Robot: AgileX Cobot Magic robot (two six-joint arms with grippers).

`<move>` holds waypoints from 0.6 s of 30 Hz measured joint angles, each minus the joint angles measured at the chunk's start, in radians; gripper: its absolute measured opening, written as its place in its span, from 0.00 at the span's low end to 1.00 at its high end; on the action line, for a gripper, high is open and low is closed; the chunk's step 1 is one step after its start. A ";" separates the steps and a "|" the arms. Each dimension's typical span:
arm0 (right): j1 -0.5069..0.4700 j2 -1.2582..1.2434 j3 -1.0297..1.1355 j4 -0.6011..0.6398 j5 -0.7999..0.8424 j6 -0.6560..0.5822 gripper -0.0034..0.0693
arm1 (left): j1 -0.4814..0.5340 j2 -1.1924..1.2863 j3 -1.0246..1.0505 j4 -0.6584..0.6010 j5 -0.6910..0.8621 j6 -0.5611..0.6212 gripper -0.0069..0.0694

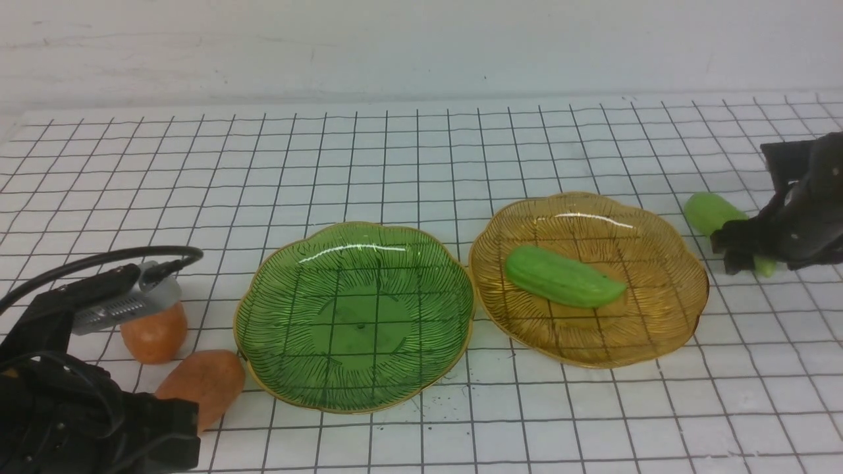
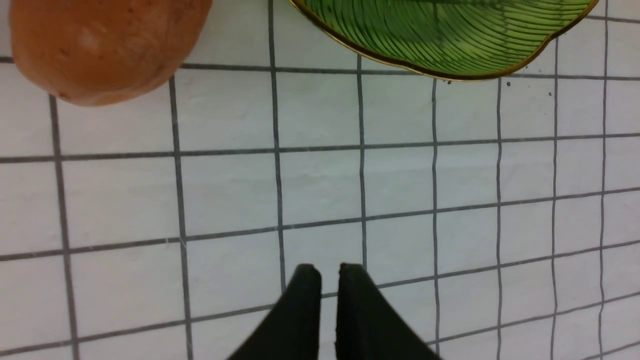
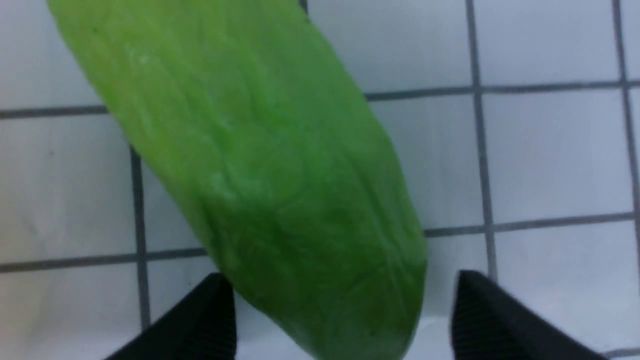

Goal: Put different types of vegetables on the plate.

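A light-green cucumber point(image 1: 563, 276) lies in the amber plate point(image 1: 658, 329). A second cucumber point(image 1: 708, 210) point(image 3: 270, 175) rests on the table at the far right, its near end between the jaws of my right gripper point(image 1: 744, 253) point(image 3: 342, 295). The jaws straddle it, one finger close against it, the other finger point(image 3: 480, 310) still a gap away. Two orange-brown potatoes point(image 1: 155, 336) point(image 1: 204, 382) sit at the left beside the green plate point(image 1: 263, 329), which holds nothing. My left gripper point(image 2: 327, 272) hovers shut over bare table near a potato point(image 2: 100, 45).
The two glass plates touch rim to rim mid-table. The green plate's gold rim point(image 2: 450, 75) lies just ahead of my left gripper. My left arm and its cable point(image 1: 99, 260) overhang the potatoes. A white wall bounds the gridded table at the back.
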 joint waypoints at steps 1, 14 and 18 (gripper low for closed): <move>0.000 0.000 -0.001 0.002 0.006 0.000 0.66 | 0.000 0.000 0.000 0.001 0.000 0.000 0.13; 0.000 -0.276 -0.001 0.140 0.249 -0.024 0.36 | 0.000 0.000 0.000 0.067 -0.002 -0.002 0.13; 0.029 -0.390 -0.001 0.360 0.423 -0.094 0.36 | 0.000 0.000 0.000 0.071 -0.038 -0.005 0.14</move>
